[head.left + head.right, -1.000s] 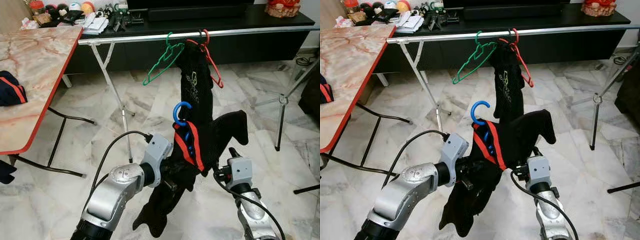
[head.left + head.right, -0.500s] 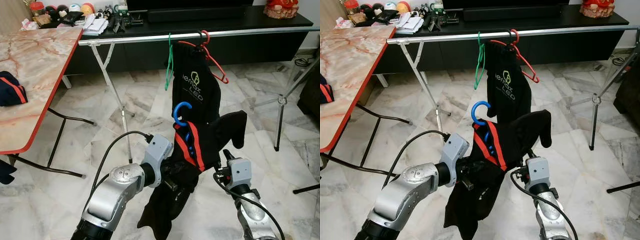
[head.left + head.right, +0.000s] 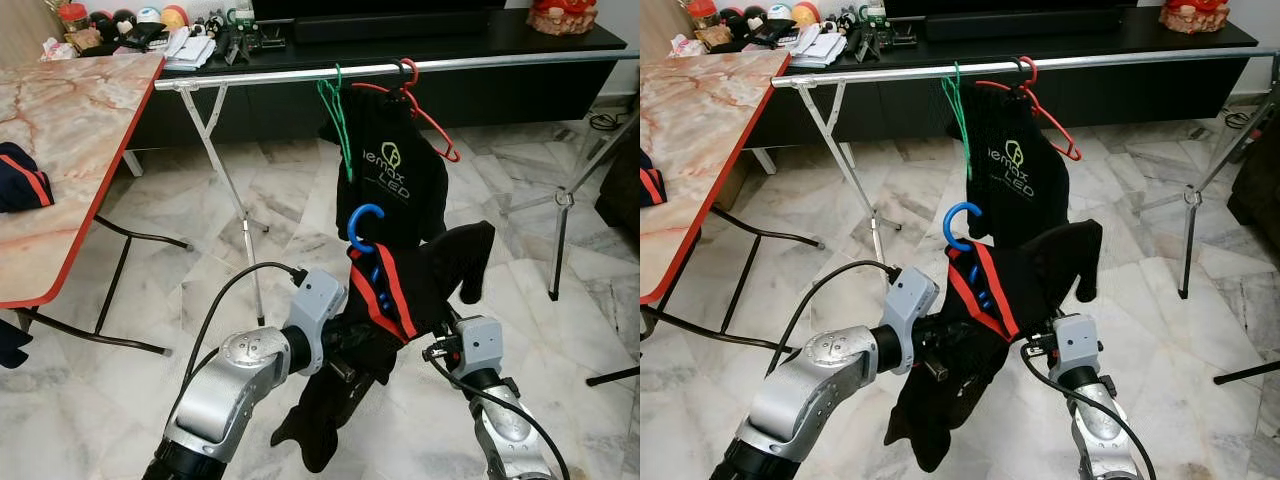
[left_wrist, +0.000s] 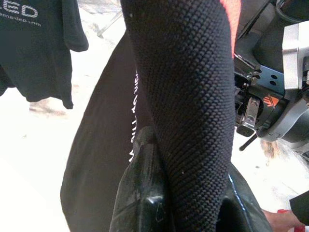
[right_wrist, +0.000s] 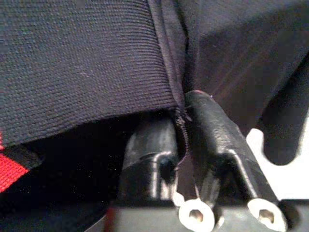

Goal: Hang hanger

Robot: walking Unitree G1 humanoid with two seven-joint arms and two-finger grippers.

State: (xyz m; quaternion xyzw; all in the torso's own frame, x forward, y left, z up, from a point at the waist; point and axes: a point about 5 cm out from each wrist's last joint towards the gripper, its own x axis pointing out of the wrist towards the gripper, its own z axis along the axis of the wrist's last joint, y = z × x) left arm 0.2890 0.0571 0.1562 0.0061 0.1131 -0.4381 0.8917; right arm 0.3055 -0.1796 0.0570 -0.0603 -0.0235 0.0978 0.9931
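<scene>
Blue hanger [image 3: 364,226] carrying a black jacket [image 3: 420,275], below the rail [image 3: 500,64], left claw [image 4: 186,193] and right claw [image 5: 186,145] both pinching the jacket.

Coarse matt black knit on the garment [image 4: 188,96], with red cloth trim. Glossy blue plastic hanger [image 3: 362,226]; smooth shiny metal rail [image 3: 520,62]; glossy black fingers [image 5: 212,130]. Polished marble floor [image 3: 150,290], marble-look worktop [image 3: 60,150].
</scene>
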